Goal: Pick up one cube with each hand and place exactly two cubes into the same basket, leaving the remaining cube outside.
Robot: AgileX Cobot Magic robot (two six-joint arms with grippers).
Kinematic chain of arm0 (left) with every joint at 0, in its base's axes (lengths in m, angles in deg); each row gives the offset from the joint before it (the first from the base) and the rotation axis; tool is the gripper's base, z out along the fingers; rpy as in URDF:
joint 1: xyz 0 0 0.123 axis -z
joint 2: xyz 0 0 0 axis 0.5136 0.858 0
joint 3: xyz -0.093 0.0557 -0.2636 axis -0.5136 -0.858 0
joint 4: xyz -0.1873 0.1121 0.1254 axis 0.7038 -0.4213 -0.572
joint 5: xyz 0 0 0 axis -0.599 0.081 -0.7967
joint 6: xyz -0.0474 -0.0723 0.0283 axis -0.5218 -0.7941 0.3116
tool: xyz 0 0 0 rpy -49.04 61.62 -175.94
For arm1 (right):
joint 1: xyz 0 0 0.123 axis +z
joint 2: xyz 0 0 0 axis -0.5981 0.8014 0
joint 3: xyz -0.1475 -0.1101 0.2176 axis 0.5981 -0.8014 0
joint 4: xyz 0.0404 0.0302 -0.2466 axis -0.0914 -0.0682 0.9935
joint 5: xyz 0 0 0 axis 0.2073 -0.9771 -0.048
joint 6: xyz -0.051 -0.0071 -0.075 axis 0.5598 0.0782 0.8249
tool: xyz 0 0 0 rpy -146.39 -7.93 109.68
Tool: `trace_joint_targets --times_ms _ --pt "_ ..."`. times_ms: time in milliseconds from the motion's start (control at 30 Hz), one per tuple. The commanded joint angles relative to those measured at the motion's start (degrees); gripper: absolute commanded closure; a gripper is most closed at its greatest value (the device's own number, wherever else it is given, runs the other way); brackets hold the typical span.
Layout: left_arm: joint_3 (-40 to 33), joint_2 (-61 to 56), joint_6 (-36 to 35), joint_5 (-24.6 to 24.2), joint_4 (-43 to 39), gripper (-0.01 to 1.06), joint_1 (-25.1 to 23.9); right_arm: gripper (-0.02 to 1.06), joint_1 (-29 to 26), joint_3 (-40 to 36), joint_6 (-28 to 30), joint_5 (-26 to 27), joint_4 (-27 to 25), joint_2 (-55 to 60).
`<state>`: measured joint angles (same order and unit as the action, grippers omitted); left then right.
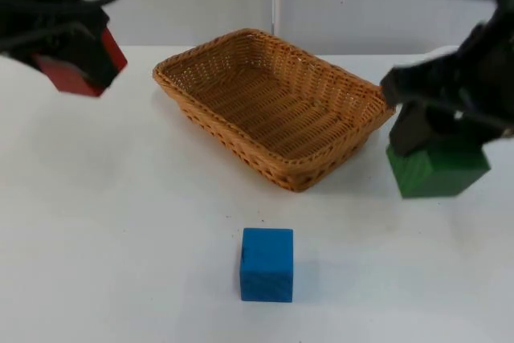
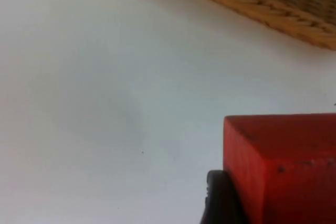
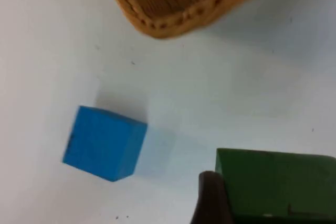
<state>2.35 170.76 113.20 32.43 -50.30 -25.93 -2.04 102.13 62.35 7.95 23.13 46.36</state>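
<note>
Two glossy black robot arms are showing blocky, angular housings, the left arm [image 1: 48, 18] appearing at ten o'clock and the right arm [image 1: 458, 78] at two o'clock, each ending in a rounded matte black fingertip [image 3: 212, 200].

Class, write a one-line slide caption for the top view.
Left gripper holds red cube, right gripper holds green cube, beside wicker basket; blue cube on table.

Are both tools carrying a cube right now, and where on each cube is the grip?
Yes. The left tool holds the red cube by its sides; the right tool holds the green cube by its upper part, both lifted beside the basket.
</note>
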Motion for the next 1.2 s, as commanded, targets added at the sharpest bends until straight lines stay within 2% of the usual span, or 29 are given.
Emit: trace_joint_targets --times_ms 0,467,1167 --pt "-0.48 -2.44 -0.51 -0.53 -0.54 1.05 0.32 1.05 -0.17 0.29 1.32 -0.91 0.39 -3.15" --pt "-1.1 -4.68 -0.51 -0.23 -0.42 1.05 0.32 1.05 -0.17 0.29 2.41 -3.88 0.39 -6.13" --pt "-1.1 -4.5 -0.51 3.24 0.09 1.05 0.32 1.05 -0.17 0.29 6.48 -1.09 0.94 -6.13"
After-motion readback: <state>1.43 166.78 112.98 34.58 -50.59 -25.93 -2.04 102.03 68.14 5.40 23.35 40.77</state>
